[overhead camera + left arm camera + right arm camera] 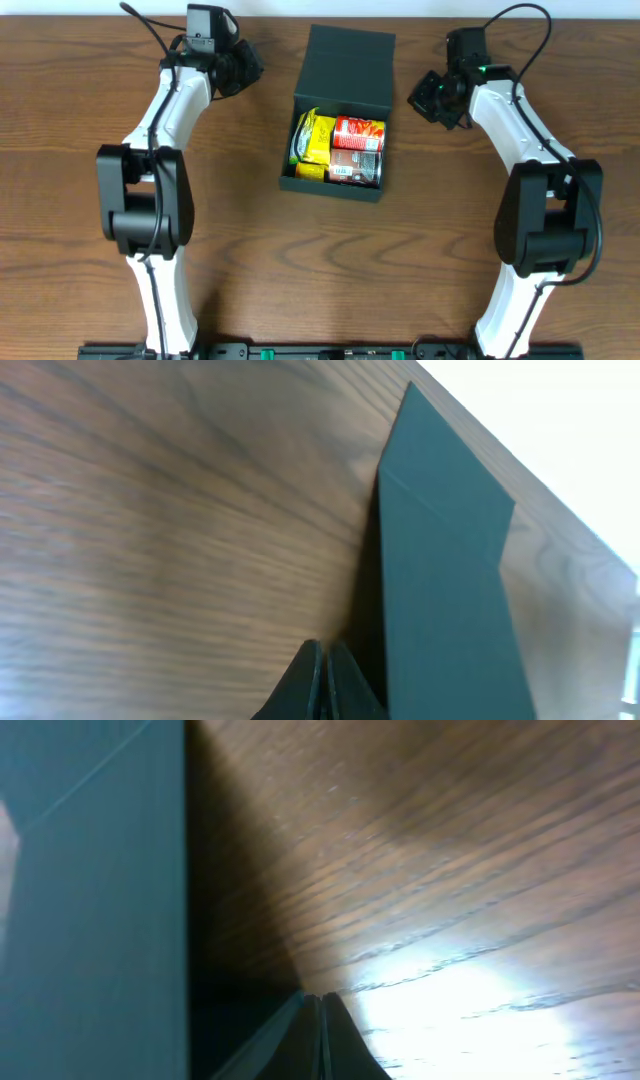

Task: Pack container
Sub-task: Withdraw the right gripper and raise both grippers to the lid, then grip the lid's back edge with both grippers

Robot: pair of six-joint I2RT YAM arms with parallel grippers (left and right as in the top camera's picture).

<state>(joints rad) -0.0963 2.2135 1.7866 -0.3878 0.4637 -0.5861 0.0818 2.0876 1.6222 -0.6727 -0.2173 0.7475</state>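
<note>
Wooden tabletop (80, 80): only overhead reveals colourful snacks (345, 148) inside the matte dark-teal square container (350, 60), flanked by closed, empty left gripper (247, 62) and right gripper (425, 97).

The container (345, 62) is a plain matte dark teal-black, and the table (250, 260) is warm brown wood with streaky grain. The packet (318, 135) is bright yellow and the can (358, 132) is red with pale markings. The left arm (175, 100) and right arm (520, 115) are white with black joints.
</note>
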